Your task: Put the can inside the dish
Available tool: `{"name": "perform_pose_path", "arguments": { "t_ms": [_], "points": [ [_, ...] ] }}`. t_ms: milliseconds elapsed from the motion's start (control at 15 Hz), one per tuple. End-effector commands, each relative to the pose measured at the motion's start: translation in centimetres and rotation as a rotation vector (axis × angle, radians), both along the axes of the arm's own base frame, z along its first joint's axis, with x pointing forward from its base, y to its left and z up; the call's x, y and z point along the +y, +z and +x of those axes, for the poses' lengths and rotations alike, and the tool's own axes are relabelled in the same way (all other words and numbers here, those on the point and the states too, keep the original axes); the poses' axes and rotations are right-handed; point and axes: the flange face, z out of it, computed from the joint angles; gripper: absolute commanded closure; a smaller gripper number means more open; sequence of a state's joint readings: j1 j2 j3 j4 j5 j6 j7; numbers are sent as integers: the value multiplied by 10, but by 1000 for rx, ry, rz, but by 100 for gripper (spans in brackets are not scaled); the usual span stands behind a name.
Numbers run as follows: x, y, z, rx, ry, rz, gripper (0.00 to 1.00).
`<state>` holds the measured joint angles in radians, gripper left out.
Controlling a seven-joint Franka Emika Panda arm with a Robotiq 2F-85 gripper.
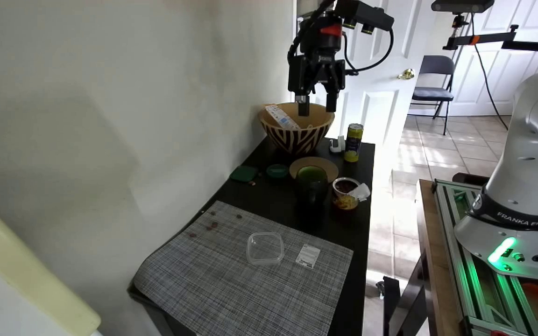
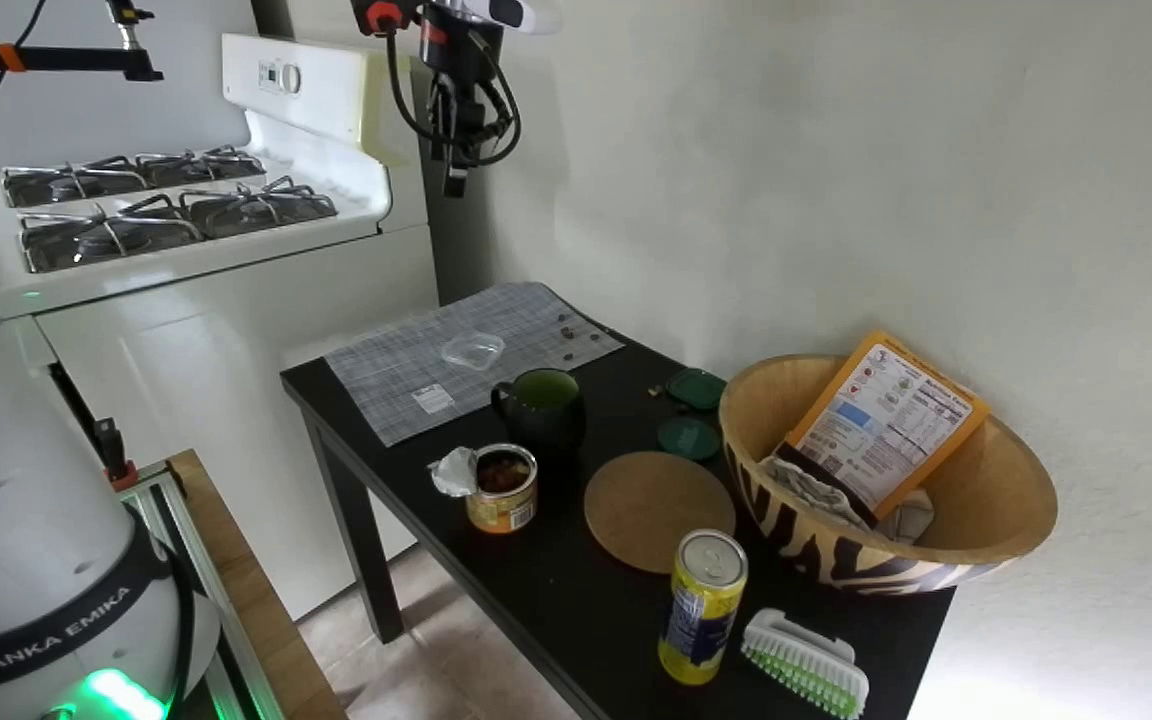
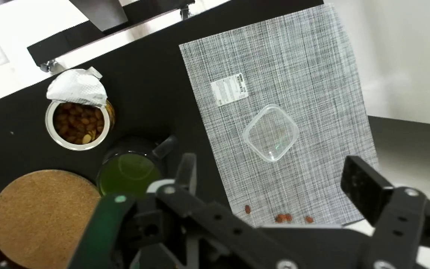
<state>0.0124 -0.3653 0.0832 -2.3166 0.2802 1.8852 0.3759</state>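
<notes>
The can is a tall yellow can with a dark label and silver top, upright near the table's edge in both exterior views. The dish is the large tan bowl with dark zebra stripes beside it, against the wall, in both exterior views. It holds an orange and white box and some crumpled wrapping. My gripper is open and empty, high above the table. In an exterior view it hangs over the mat end, away from can and bowl. The wrist view shows its spread fingers; can and bowl are out of that view.
A dark mug, an opened tin of nuts, a cork round, green lids and a white brush stand on the black table. A clear container lies on the grey mat. A wall borders the table.
</notes>
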Motion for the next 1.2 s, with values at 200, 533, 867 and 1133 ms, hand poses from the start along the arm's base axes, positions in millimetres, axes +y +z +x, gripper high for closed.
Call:
{"name": "perform_pose_path", "arguments": {
  "t_ms": [200,533,867,1133],
  "points": [
    [-74,-24,-9,21,-282,-11,0],
    [-122,-43,-28,68,-404,14,0],
    [-164,-50,-61,195,-247,-10,0],
    [-178,-50,-62,197,-204,11,0]
  ]
}}
